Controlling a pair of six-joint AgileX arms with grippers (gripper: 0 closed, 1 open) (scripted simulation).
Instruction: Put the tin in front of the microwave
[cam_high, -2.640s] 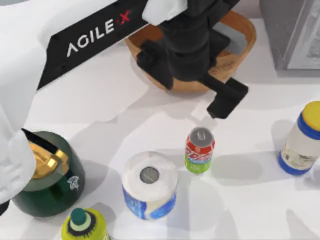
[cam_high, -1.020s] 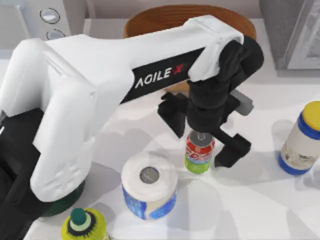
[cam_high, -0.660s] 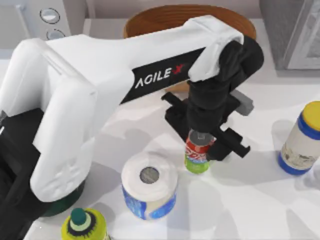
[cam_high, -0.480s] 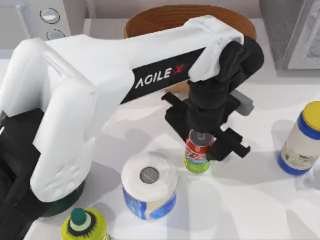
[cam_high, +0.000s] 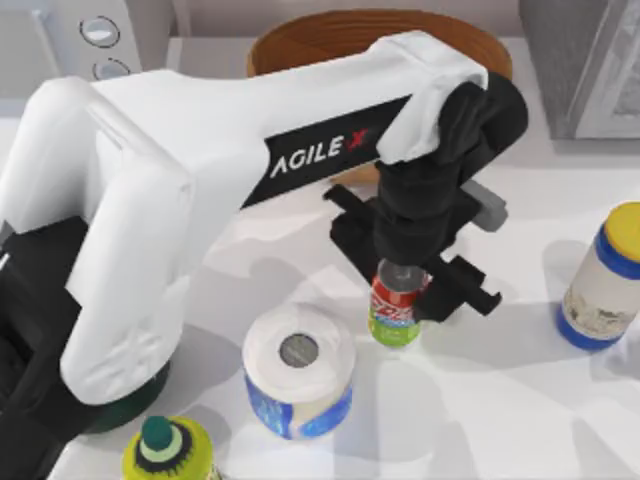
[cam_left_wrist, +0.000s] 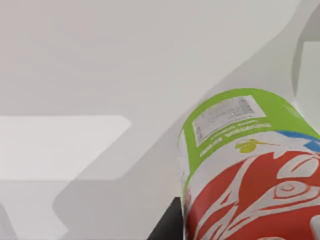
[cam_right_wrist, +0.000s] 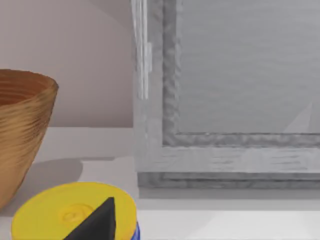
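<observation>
"Holding the tin (cam_high: 396, 312) now with the left gripper (cam_high: 405, 298); the jaws are clamped on its red upper band, near the middle of the table (cam_high: 500, 400), just beside the paper roll (cam_high: 298, 385)"

"What worries you from here?"

"Mainly the hold; it sits high on the tin, so I judge the tin could swing or slide out on a quick move; a drink can also dents if squeezed hard"

"And the route?"

"The microwave (cam_high: 70, 40) is at the far left corner, well apart from the tin; carried low, the tin could clip the roll or the rim of the wooden bowl (cam_high: 300, 40); I'd want height first"

"Is the spot in front of it free?"

"I cannot tell; my own arm covers it from above, so setting down blind could tip the tin; the right arm is parked by the yellow-capped jar (cam_high: 600, 290), out of the way"
</observation>
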